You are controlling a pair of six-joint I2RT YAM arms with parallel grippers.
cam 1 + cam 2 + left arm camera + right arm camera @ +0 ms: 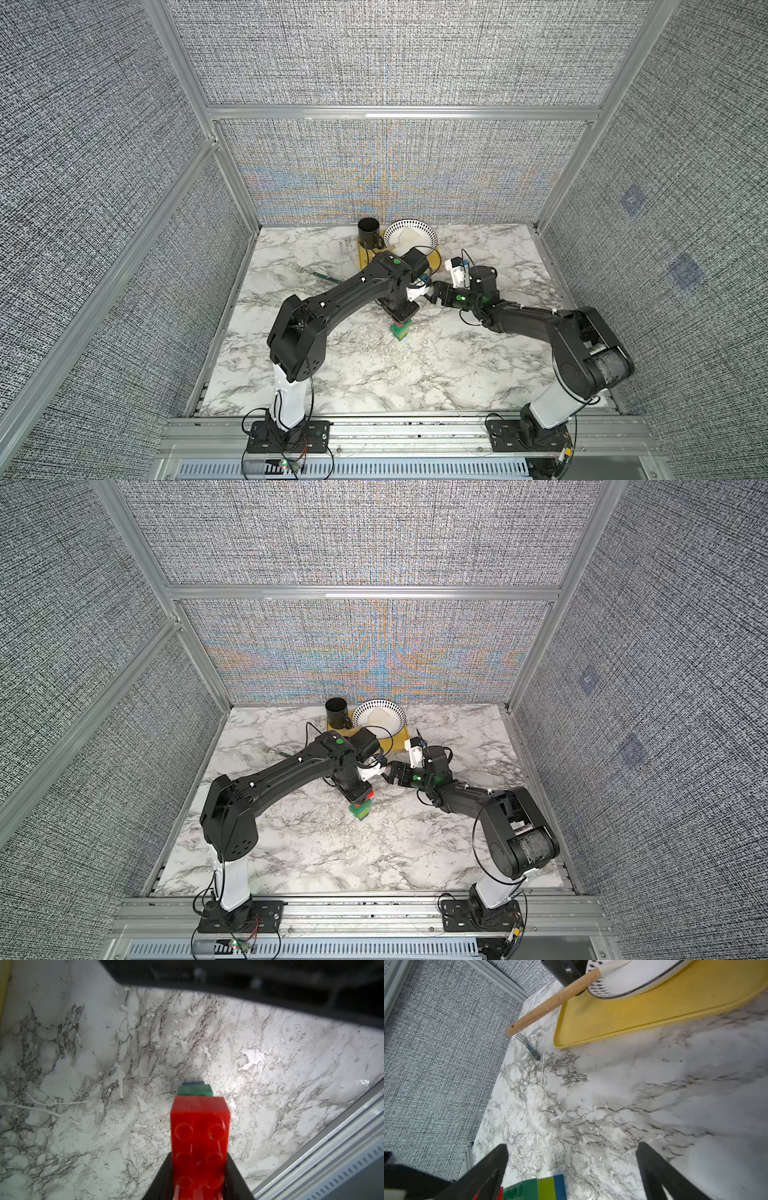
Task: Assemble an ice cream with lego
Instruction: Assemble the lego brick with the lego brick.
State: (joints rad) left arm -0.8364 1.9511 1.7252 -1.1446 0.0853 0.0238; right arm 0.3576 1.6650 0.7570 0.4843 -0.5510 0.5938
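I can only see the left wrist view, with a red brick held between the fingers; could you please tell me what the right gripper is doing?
Observer: The right gripper is open, jaws wide apart, closed on nothing.
Operator: Thanks. What sits under the red studded plastic brick?
Observer: A dark green brick, then a lime-green brick that your view hides, then a blue brick.
Operator: Is anything lying elsewhere on the table?
Observer: A small dark-handled fork lies on the white marble table, near the yellow plastic tray but apart from it.
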